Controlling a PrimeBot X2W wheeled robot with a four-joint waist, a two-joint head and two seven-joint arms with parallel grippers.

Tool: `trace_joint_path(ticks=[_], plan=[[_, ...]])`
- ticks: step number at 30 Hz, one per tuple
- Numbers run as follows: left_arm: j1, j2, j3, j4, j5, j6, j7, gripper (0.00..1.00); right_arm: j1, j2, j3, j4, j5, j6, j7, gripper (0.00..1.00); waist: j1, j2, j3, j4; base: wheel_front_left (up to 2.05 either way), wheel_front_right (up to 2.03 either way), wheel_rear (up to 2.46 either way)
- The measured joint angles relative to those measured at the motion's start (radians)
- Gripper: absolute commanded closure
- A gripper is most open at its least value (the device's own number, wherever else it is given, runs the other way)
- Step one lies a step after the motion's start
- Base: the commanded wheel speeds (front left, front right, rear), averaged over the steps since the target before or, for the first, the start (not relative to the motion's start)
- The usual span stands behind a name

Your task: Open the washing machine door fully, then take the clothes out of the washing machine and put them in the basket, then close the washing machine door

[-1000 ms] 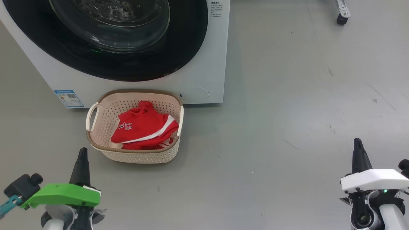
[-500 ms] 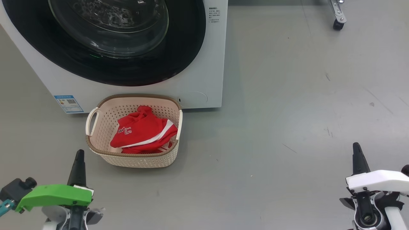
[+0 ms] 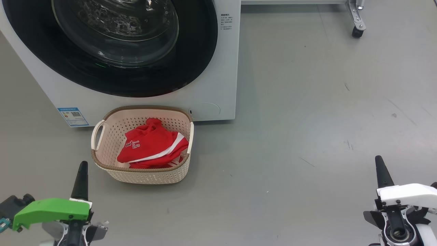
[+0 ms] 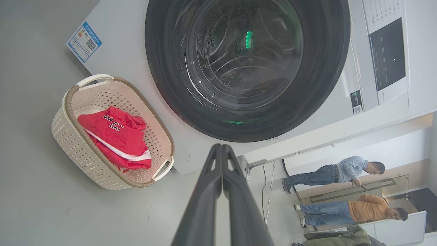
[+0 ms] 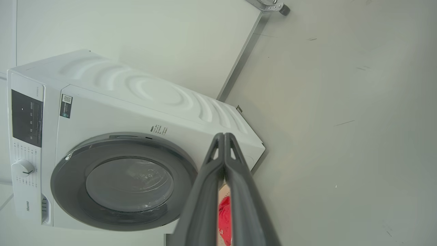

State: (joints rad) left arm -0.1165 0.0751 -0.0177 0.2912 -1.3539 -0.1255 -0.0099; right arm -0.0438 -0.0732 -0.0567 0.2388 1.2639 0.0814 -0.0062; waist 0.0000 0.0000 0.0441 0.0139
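Observation:
The washing machine (image 3: pixel 223 82) stands at the upper left, and the washing machine door (image 3: pixel 194 65) lies shut flush against its front, glass bowl at the centre. Just before it on the floor sits the basket (image 3: pixel 143 109), with the red clothes (image 3: pixel 150 147) piled inside and white lettering showing. My left gripper (image 3: pixel 83 166) is shut and empty at the lower left, a short way nearer than the basket. My right gripper (image 3: pixel 379 161) is shut and empty far to the lower right. Both wrist views show fingers pressed together: left gripper (image 4: pixel 221 147), right gripper (image 5: pixel 223 136).
Grey floor spreads to the right of the machine. A caster wheel (image 3: pixel 356 32) of a metal frame stands at the top right. A blue sticker (image 3: pixel 72 117) marks the machine's lower left. Two persons (image 4: pixel 338 171) stand beyond the machine in the left wrist view.
The head camera has shifted, so machine and basket sit lower in the picture. Both grippers have sunk slightly toward the bottom edge, still shut. The clothes stay in the basket.

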Motion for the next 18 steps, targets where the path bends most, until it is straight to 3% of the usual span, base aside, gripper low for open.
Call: trace_joint_path(ticks=[18], plan=[[0.016, -0.009, 0.043, -0.011, -0.178, 0.0, 0.062, 1.0, -0.01, 0.008, -0.028, 0.023, 0.234, 0.023, 0.055, 1.0, 0.0, 0.0, -0.027, -0.009, 0.0, 0.0, 0.0]])
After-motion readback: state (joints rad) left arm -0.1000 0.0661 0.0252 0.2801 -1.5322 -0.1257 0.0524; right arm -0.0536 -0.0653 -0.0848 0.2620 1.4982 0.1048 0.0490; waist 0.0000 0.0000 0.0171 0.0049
